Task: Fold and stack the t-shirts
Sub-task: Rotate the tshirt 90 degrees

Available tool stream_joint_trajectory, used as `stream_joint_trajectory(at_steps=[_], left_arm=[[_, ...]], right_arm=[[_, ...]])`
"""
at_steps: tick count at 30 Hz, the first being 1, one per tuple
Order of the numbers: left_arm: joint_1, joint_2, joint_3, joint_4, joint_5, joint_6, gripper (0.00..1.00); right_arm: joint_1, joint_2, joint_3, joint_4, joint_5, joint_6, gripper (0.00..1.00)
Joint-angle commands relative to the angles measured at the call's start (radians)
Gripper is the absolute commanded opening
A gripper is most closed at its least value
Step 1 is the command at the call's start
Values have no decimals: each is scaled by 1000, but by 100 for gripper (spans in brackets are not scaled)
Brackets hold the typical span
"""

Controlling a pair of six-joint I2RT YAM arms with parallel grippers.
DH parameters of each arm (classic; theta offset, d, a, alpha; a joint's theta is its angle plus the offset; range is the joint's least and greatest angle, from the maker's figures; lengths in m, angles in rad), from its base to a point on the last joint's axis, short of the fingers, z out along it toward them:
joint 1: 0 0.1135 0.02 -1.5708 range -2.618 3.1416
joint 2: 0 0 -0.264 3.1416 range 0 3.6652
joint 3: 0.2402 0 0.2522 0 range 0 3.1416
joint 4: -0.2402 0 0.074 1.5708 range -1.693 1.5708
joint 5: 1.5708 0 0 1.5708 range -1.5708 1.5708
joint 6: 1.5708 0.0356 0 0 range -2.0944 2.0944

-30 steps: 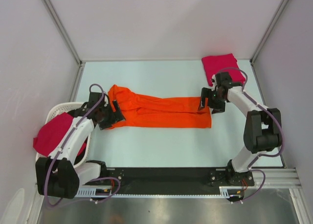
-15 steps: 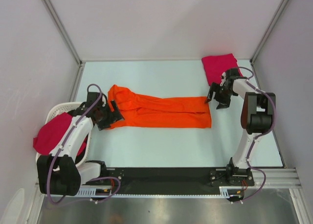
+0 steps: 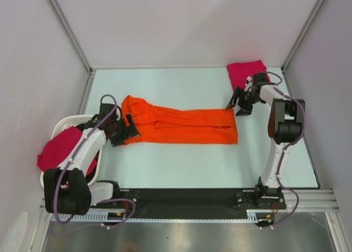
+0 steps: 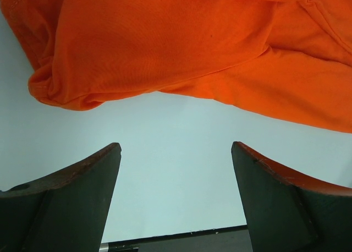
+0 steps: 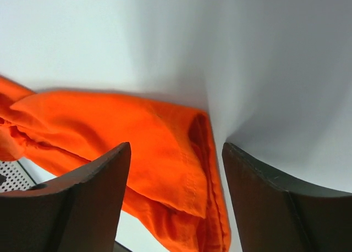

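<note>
The orange t-shirt (image 3: 181, 126) lies as a long folded strip across the middle of the table. A crimson-pink t-shirt (image 3: 248, 76) lies folded at the back right. Another crimson-pink t-shirt (image 3: 59, 150) hangs over the basket on the left. My left gripper (image 3: 131, 129) stands open beside the strip's left end; in the left wrist view the gripper (image 4: 176, 153) has only bare table between its fingers and the orange cloth (image 4: 181, 43) ahead. My right gripper (image 3: 235, 107) is open above the strip's far right corner; the hem of the orange shirt (image 5: 165, 153) shows between its fingers.
A white slatted basket (image 3: 63, 122) stands at the left table edge, close to my left arm. Grey walls with metal posts close in the back and sides. A black rail (image 3: 187, 200) runs along the near edge.
My right arm has swung back, lowering its gripper toward the shirt's far right corner, jaws slightly narrower. The left gripper has hardly moved.
</note>
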Motion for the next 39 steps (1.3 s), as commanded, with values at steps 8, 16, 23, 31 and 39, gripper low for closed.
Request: stream_joint_trajectory(at_steps=[8,16,23,31,39], left_arm=[[8,15,-17,10,-22,16,87],[8,-17,-45,-37,-144,-56,86],[11,-14,65,-108,-358,-27,92],[34,253,127,-59,-278,-11,94],[45,360,122,-19,-247,-8,93]], right_arm=[[41,109,14,-13,3,-23,17],[66,89,-12,-11,19,-27,0],[74,71,-18,-7,11,-29,0],[80,63,-19,-11,-6,-36,0],[78,58,-19,-11,-21,-38,0]])
